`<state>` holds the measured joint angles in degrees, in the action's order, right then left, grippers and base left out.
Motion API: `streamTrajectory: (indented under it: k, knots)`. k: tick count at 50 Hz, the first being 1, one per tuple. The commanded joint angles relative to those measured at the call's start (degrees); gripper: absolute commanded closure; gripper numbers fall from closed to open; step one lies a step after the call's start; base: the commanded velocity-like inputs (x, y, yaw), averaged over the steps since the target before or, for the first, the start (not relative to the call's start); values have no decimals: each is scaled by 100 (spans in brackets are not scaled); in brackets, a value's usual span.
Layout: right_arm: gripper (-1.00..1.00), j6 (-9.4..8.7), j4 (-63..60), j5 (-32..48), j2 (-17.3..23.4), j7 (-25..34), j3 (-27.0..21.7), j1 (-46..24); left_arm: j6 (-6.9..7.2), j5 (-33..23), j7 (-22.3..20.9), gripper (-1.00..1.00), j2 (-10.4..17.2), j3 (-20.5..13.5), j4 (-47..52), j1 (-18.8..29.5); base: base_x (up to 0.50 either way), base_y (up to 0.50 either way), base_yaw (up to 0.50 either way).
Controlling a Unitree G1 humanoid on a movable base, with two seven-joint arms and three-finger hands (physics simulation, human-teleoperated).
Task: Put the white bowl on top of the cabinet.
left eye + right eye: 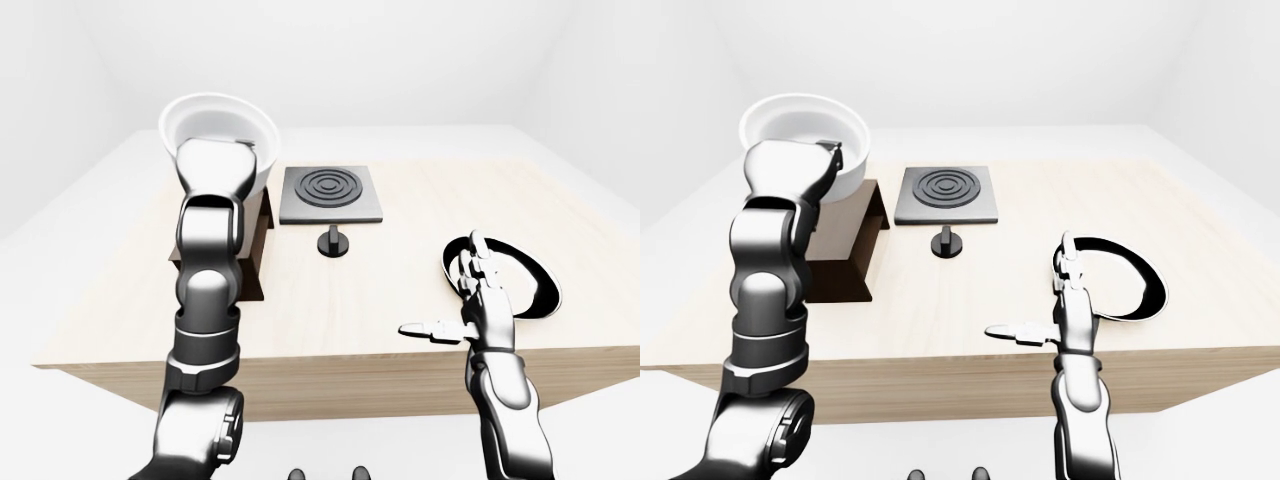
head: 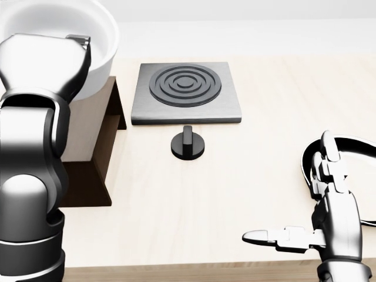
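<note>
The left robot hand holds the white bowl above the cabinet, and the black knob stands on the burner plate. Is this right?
Not quite. In the head view the black knob stands on the table, just below the burner plate. The left robot hand does hold the white bowl above the cabinet.

No legible text, labels, brands, numbers or signs appear on any object or surface in these views.

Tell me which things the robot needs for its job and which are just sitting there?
Needed: bowl, held up by the left hand; cabinet below it.

Just sitting there: stove plate, black knob, black-rimmed dish, table. The right hand is open and holds nothing.
</note>
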<state>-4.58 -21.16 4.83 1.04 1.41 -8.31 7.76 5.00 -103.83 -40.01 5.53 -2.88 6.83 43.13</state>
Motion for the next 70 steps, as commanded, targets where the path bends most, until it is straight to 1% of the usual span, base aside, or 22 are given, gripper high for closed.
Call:
streamTrajectory:
  k: [1,3,4,8,10,15,21,24,27,28,33,37,38,39,42,46,49,50,53,59,64,70]
  knots:
    - [-100,19,6,20,-8,-6,21,16,0,208,1,100,297,-144,153,-68,0,0,0]
    - [-100,19,6,20,-7,-6,21,16,0,212,1,100,303,-138,153,-69,0,0,0]
    - [-100,22,34,22,-6,-14,20,-5,0,298,1,100,346,-197,194,-154,0,0,0]
    - [-100,5,0,23,-7,-12,24,11,0,433,1,100,444,-236,227,-260,0,0,0]
    - [-100,31,61,51,-11,-36,48,-13,0,500,1,100,472,-254,225,-301,0,0,0]
    - [-100,13,28,35,-2,-24,40,-1,0,712,1,100,485,-260,121,-437,0,0,0]
    - [-100,38,76,59,-2,-44,59,-17,0,1151,1,100,476,-231,-217,-621,0,0,0]
    - [-100,39,96,59,3,-50,63,-30,0,1366,228,100,494,-205,-394,-660,0,0,0]
    - [-100,38,114,59,7,-56,64,-43,0,1491,336,100,496,-170,-452,-702,0,0,0]
    - [-100,55,137,49,12,-52,53,-47,0,1586,460,100,485,-165,-517,-740,0,0,0]
    - [-100,61,134,51,12,-50,59,-33,0,1900,790,100,504,-136,-715,-835,0,0,0]
    - [-100,50,115,41,12,-37,46,-27,0,2096,941,100,571,-136,-815,-885,0,0,0]
    - [-100,44,112,41,12,-35,45,-28,0,2142,946,100,635,-179,-822,-905,0,0,0]
    - [-100,41,105,46,8,-36,50,-25,0,2172,945,100,674,-192,-835,-911,0,0,0]
    - [-100,110,225,93,2,-73,93,-60,0,2240,897,100,777,-233,-799,-901,0,0,0]
    - [-100,135,224,124,-10,-93,137,-33,0,2302,940,100,820,-255,-786,-930,0,0,0]
    - [-100,159,263,129,-5,-109,148,-45,0,2444,1075,100,847,-309,-760,-945,0,0,0]
    - [-100,154,258,126,-2,-108,148,-42,0,2529,1183,100,858,-351,-745,-902,0,0,0]
    - [-100,151,233,123,-2,-104,149,-25,0,2619,1243,100,903,-332,-693,-870,0,0,0]
    - [-100,139,208,126,-5,-103,152,-12,0,2616,1244,100,914,-289,-657,-902,0,0,0]
    - [-100,154,196,127,-7,-99,153,6,0,2676,1336,100,893,-281,-714,-931,0,0,0]
    - [-100,155,192,126,-10,-95,152,10,0,2748,1427,100,915,-270,-891,-824,0,0,0]
